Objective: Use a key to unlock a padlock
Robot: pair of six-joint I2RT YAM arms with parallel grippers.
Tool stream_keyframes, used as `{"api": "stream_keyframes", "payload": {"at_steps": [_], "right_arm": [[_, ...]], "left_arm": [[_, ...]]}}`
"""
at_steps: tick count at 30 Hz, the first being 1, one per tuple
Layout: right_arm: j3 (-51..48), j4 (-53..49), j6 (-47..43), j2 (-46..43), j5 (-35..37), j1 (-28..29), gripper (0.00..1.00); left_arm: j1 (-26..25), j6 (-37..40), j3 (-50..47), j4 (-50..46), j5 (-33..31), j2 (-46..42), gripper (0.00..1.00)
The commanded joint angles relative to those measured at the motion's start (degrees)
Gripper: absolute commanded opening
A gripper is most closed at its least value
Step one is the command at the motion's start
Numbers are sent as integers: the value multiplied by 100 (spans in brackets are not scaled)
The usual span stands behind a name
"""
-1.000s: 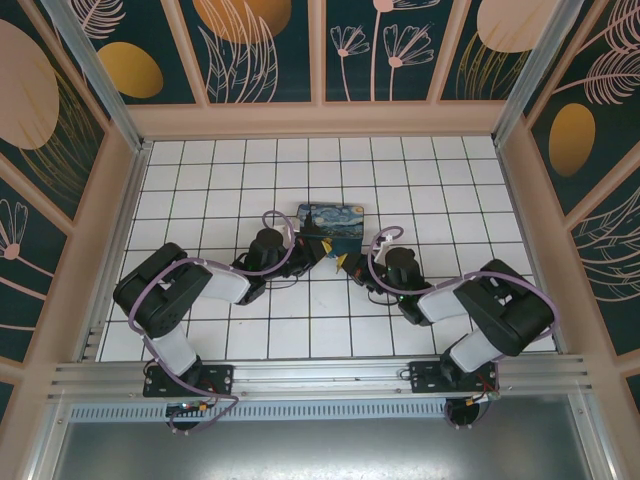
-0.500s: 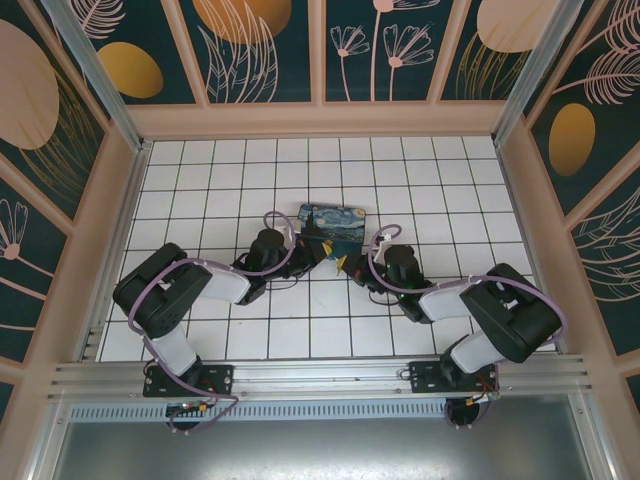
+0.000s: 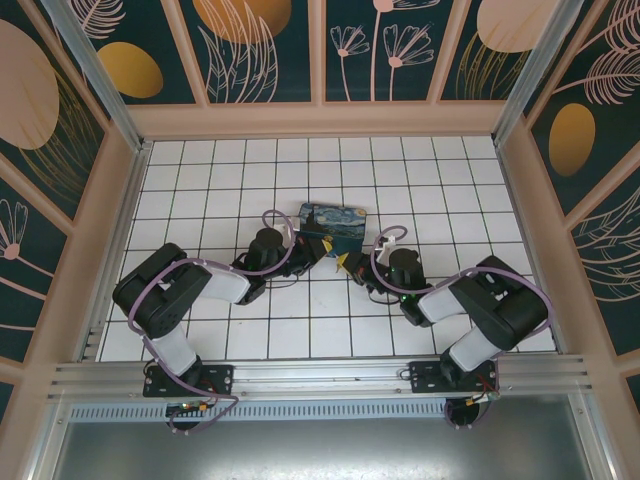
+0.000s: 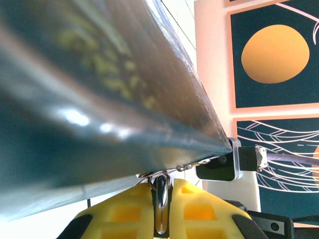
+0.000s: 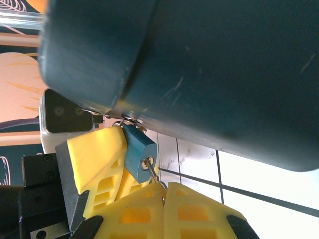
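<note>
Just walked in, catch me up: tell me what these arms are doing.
The left gripper steadies the blue padlock hanging from the latch of the starry-night box, seemingly clamped on its shackle. The right gripper pinches the key, whose tip sits at the padlock's keyhole. The padlock is not off the box yet.

Padlock (image 5: 138, 149) hangs at middle of box (image 3: 333, 225) front, btwn my L gripper (image 3: 322, 245) and R gripper (image 5: 164, 193); key (image 5: 151, 168) enters its underside, just above R fingertips.

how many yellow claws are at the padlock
2. The left claw holds the padlock at the middle of the box's front; the right claw pinches the key stuck in it.
</note>
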Motion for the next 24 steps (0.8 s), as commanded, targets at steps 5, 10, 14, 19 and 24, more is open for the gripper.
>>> {"api": "stream_keyframes", "payload": {"at_steps": [5, 10, 14, 19, 24], "right_arm": [[833, -1475, -1418, -906, 245, 43, 0], [807, -2228, -1982, -1265, 670, 53, 0], [675, -2009, -2079, -1292, 694, 67, 0], [638, -1606, -1907, -1178, 640, 119, 0], [487, -517, -1162, -1066, 306, 162, 0]], "left_arm": [[-216, 207, -5, -398, 729, 18, 0], [-218, 268, 23, -474, 740, 53, 0], [-219, 250, 39, -450, 758, 90, 0], [-216, 253, 45, -445, 760, 87, 0], [-217, 323, 54, -531, 734, 107, 0]]}}
